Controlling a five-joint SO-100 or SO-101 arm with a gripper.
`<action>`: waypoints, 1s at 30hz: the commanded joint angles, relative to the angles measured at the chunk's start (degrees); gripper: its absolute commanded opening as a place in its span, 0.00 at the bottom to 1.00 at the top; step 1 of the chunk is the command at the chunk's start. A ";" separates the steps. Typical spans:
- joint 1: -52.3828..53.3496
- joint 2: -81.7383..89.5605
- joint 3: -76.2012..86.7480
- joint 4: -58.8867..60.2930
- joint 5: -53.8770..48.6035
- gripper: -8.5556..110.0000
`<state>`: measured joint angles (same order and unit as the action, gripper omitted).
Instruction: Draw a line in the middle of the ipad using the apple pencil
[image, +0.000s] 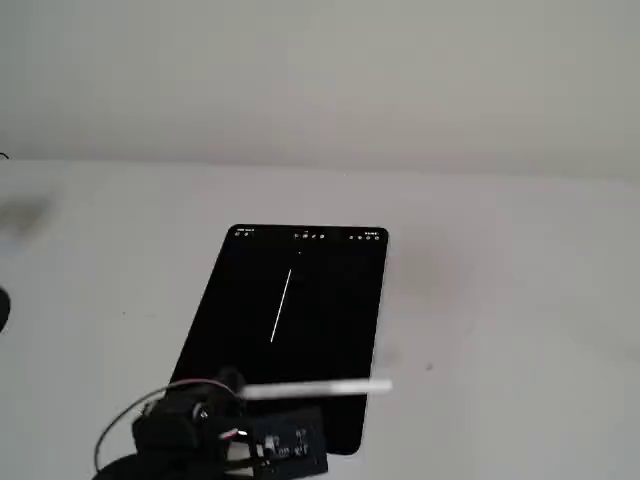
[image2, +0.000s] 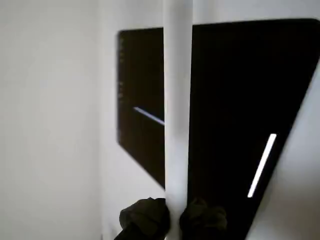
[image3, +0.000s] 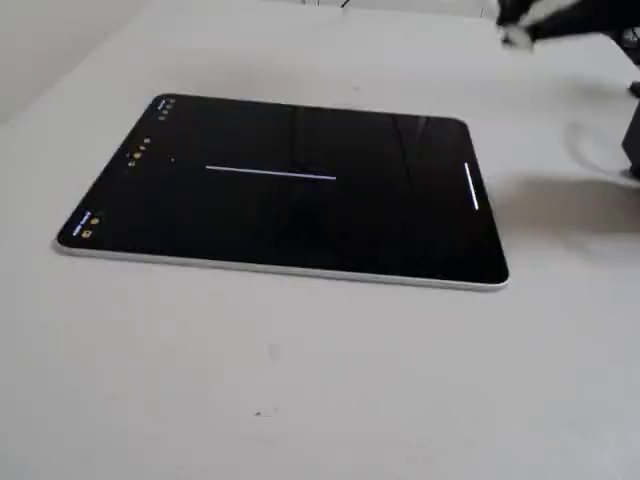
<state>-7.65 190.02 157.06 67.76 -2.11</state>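
Note:
The iPad (image: 300, 330) lies flat on the white table, its screen black with a thin white line (image: 281, 305) drawn along its middle. The tablet also shows in a fixed view (image3: 290, 190) with the line (image3: 270, 174), and in the wrist view (image2: 235, 115). My gripper (image: 240, 392) is at the iPad's near edge in a fixed view, shut on the white Apple Pencil (image: 315, 388), which sticks out sideways to the right, lifted above the screen. In the wrist view the pencil (image2: 177, 110) runs up from the dark fingers (image2: 145, 220).
The table (image: 500, 280) is white and bare around the tablet, with a pale wall behind. The black arm body (image: 190, 430) with cables sits at the bottom left of a fixed view. A blurred dark part of the arm (image3: 570, 20) shows at the top right of the other.

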 joint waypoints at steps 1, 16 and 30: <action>0.09 0.44 3.52 0.00 -0.97 0.07; 0.09 0.44 14.41 -0.35 -1.32 0.07; 0.18 0.44 15.82 -0.44 -1.32 0.07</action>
<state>-7.65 189.93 173.14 67.76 -2.64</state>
